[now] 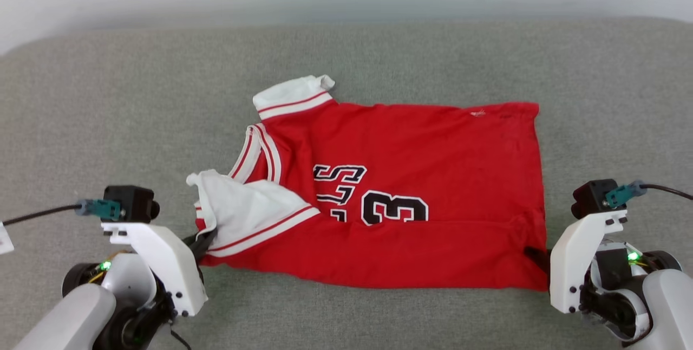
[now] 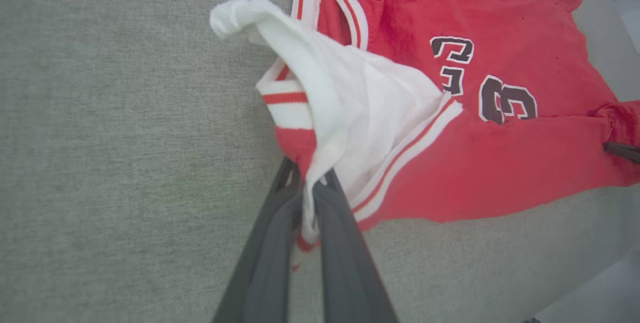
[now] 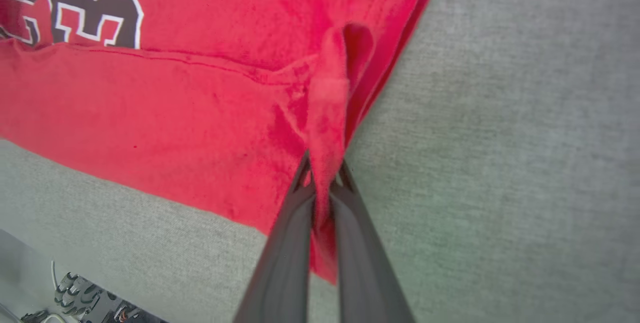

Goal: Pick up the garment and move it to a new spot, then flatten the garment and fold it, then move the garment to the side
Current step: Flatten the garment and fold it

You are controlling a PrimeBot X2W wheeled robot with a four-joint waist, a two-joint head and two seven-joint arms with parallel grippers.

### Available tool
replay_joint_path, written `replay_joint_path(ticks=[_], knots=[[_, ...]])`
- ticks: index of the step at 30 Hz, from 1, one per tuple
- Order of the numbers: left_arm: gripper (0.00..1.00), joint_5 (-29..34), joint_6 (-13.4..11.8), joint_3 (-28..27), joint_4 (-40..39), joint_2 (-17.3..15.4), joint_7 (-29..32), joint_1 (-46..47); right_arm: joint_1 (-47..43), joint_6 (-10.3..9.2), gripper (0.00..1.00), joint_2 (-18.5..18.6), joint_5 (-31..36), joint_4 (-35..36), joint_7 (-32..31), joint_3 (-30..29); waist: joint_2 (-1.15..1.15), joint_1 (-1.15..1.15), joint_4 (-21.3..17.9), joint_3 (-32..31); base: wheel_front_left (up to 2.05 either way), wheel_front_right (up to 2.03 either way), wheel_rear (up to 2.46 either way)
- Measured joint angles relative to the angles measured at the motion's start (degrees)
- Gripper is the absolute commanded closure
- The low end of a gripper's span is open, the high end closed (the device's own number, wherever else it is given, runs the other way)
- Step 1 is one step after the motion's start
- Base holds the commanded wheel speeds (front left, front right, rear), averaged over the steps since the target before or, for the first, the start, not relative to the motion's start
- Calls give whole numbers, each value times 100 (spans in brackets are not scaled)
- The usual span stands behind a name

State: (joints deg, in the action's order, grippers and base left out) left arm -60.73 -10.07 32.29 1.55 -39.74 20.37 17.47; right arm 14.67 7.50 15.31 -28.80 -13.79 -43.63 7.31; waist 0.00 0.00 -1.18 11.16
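The garment (image 1: 422,176), a red jersey with white sleeves and black lettering, lies spread sideways on the grey cushion, its near long edge folded over. My left gripper (image 1: 203,241) is shut on the near white sleeve, and in the left wrist view white and red cloth (image 2: 350,108) is pinched between the dark fingers (image 2: 330,223). My right gripper (image 1: 538,258) is shut on the near hem corner at the right. The right wrist view has a ridge of red cloth (image 3: 327,108) squeezed between the fingers (image 3: 300,213).
The grey cushion (image 1: 108,122) stretches wide around the garment on every side. A pale wall runs behind it at the top of the head view. Part of my base (image 3: 85,298) appears below the cushion's front edge in the right wrist view.
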Motion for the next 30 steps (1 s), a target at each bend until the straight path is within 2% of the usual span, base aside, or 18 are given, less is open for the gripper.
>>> replay_joint_path(ticks=[8,14,18,19,20,21,22,23,30], knots=[[100,-153,-138,-40,110,41,-218,-592,-338,0,100,130,-194,48,149,311,0,0,-34,-620,0,0,0],[100,-348,-303,-94,5,-47,-291,-1200,-793,0,100,222,-372,118,155,344,0,-1,10,-1106,0,0,0],[100,-522,-327,-86,-38,-62,-256,-1506,-971,0,100,250,-452,118,133,325,0,-1,33,-1232,0,0,0],[100,-554,-326,-70,-32,-29,-248,-1556,-1010,0,71,249,-454,99,174,319,0,-1,30,-1234,0,0,0],[100,-556,-327,-57,-7,14,-274,-1589,-1031,0,0,247,-448,77,267,311,0,-1,25,-1233,0,0,0],[68,-557,-328,-60,40,67,-314,-1590,-1039,0,0,241,-431,58,385,301,0,-1,22,-1227,0,0,0],[6,-557,-324,-54,83,110,-341,-1589,-1043,0,0,237,-405,38,511,298,0,-1,19,-1218,0,0,0],[0,-549,-321,-62,149,177,-422,-1584,-1060,0,0,237,-361,27,691,294,0,0,17,-1206,0,0,0],[0,-323,-276,-267,554,398,-1133,-1384,-1121,0,0,211,119,263,2298,314,0,-1,-123,-1163,0,0,0]])
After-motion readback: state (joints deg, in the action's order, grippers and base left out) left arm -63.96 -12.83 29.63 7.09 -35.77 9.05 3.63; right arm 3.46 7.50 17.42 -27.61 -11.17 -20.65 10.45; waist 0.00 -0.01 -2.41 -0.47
